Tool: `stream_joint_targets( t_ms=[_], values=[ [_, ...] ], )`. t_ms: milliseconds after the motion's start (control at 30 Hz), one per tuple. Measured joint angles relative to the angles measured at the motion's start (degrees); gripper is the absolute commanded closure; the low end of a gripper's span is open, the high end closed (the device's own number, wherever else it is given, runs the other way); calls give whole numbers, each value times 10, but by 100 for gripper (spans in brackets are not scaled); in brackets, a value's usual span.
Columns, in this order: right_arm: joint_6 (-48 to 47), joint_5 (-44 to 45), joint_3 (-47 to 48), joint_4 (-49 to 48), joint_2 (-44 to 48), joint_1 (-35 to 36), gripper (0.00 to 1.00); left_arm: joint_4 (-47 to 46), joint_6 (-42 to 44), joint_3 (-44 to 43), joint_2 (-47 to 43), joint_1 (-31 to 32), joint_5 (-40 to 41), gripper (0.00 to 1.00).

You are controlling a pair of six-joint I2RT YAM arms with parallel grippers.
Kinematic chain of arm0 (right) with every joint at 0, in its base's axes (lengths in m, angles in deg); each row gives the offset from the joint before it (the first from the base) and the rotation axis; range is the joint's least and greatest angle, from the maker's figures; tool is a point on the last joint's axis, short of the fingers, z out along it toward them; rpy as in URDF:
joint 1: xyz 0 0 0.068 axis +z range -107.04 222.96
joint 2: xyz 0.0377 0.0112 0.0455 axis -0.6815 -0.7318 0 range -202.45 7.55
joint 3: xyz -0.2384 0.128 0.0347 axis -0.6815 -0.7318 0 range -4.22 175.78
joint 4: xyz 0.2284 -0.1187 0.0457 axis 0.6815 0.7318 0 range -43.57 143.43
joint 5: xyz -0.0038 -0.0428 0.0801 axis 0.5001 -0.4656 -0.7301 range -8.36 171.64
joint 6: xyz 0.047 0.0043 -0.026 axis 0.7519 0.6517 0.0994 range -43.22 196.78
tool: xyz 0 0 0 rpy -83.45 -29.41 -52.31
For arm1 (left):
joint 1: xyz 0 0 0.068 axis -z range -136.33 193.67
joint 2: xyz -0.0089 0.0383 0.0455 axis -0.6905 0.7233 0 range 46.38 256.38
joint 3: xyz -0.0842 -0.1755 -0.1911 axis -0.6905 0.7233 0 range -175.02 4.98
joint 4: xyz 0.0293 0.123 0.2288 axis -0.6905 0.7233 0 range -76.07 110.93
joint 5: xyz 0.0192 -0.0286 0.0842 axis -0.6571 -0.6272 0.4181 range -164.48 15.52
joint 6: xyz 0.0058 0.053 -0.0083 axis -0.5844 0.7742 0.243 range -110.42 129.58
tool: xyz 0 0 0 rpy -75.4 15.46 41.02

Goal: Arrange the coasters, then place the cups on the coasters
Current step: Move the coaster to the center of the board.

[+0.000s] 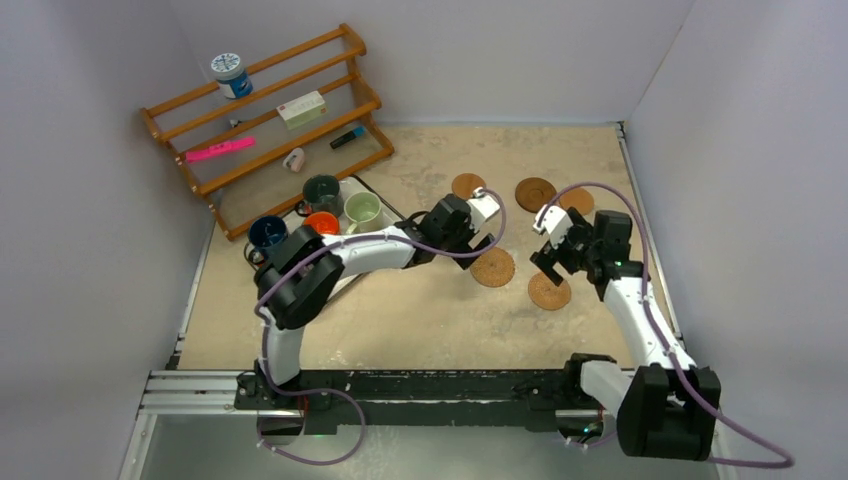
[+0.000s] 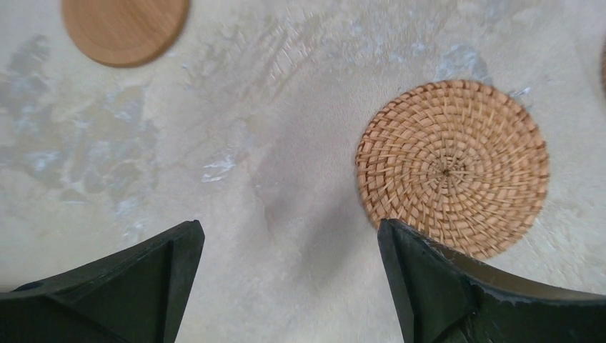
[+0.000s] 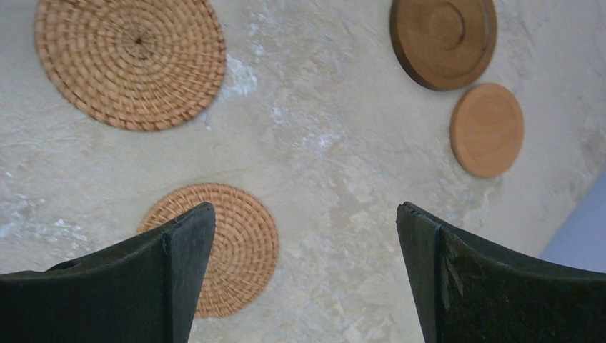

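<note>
Five brown coasters lie on the table: a smooth one point(image 1: 467, 185), a dark one point(image 1: 535, 193), a light one point(image 1: 577, 201) and two wicker ones point(image 1: 492, 267) point(image 1: 549, 291). Cups stand at the left: dark grey-green point(image 1: 321, 192), pale green point(image 1: 362, 210), orange point(image 1: 322, 222) and dark blue point(image 1: 267, 232). My left gripper point(image 2: 289, 229) hovers open over bare table, with a wicker coaster point(image 2: 454, 164) beside its right finger. My right gripper point(image 3: 306, 214) is open and empty; its left finger partly hides a wicker coaster point(image 3: 236, 243).
A wooden rack point(image 1: 270, 110) at the back left holds a lidded jar point(image 1: 231, 75), a white box point(image 1: 301, 110) and a pink item point(image 1: 220, 150). The cups sit on a tray point(image 1: 383, 203). White walls enclose the table on three sides.
</note>
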Motion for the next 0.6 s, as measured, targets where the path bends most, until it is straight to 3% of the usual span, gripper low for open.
stream_joint_targets(
  t_ms=[167, 333, 600],
  values=[
    [37, 15, 9, -24, -49, 62, 1, -11, 4, 17, -70, -10, -5, 0],
    [98, -14, 82, -22, -143, 84, 1, -31, 24, 35, -102, -21, -7, 0],
    [159, -10, 137, -61, -237, 130, 1, -28, 56, 128, -167, -64, -8, 0]
  ],
)
